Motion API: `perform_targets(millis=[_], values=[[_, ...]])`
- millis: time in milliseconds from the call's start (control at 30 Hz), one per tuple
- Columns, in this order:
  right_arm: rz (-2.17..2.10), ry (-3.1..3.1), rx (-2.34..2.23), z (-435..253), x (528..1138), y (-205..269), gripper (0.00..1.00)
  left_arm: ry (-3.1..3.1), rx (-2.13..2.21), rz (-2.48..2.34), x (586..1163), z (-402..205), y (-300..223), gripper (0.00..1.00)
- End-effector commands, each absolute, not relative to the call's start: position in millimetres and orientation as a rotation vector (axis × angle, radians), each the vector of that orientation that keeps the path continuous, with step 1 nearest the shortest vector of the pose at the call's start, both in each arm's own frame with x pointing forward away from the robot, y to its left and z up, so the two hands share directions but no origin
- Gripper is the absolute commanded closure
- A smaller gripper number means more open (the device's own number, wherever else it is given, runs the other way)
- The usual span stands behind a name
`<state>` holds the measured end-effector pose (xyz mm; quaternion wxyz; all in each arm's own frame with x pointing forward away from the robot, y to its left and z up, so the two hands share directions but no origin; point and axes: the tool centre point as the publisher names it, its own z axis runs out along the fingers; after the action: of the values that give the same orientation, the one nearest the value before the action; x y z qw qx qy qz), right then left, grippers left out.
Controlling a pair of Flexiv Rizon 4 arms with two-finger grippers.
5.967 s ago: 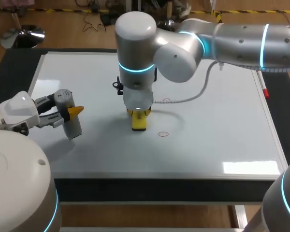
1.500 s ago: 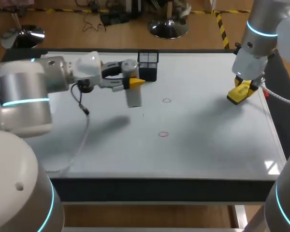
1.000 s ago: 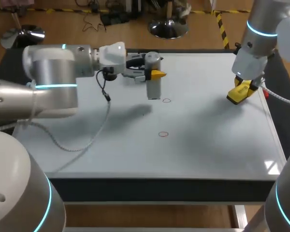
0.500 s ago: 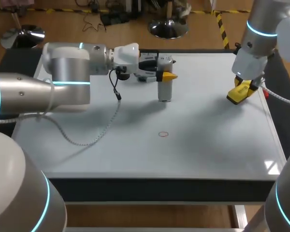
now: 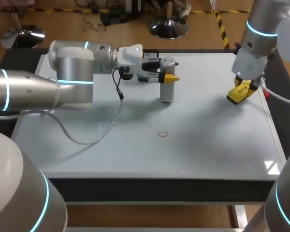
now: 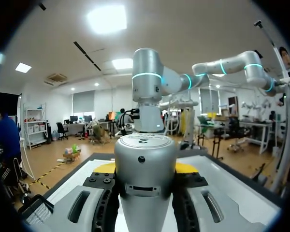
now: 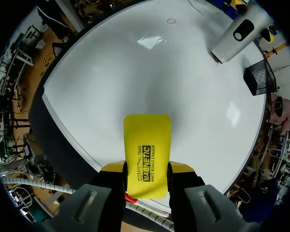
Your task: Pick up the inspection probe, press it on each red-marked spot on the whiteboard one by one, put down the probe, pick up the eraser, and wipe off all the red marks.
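The inspection probe (image 5: 167,82), a grey cylinder, stands upright with its lower end on the whiteboard (image 5: 87,145). My left gripper (image 5: 168,76) is shut on its upper part; in the left wrist view the probe (image 6: 145,183) fills the gap between the fingers. One small red ring (image 5: 163,134) shows on the board in front of the probe, also seen far ahead of my right gripper (image 7: 171,21). My right gripper (image 5: 241,89), near the board's right edge, is shut on the yellow eraser (image 5: 238,95), which sticks out ahead of the fingers (image 7: 146,150) just above the board.
A black mesh basket (image 7: 260,77) stands at the board's far edge, behind the left gripper. A red marker (image 5: 266,93) lies along the right edge, beside the eraser. My left arm (image 5: 63,77) stretches across the board's far left part.
My left arm has carried the probe rightward to the far red ring, which the probe's lower end now covers. The right arm has carried the eraser from the board's middle to near its right edge.
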<state>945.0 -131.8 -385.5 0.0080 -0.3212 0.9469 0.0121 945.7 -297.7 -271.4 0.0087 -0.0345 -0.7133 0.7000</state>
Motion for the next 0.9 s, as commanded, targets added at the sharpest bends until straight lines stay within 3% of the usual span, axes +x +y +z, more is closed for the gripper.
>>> perform_targets(millis=[33, 900], values=[[0.034, 2.96, -1.006, -385.0, 945.3, -132.4, 1.0, -2.213, -0.123, 2.176, 950.0, -275.1, -300.5, 1.0], [0.034, 2.96, -1.006, -385.0, 945.3, -132.4, 1.0, -2.234, -0.117, 2.157, 954.1, -276.8, -298.4, 1.0]])
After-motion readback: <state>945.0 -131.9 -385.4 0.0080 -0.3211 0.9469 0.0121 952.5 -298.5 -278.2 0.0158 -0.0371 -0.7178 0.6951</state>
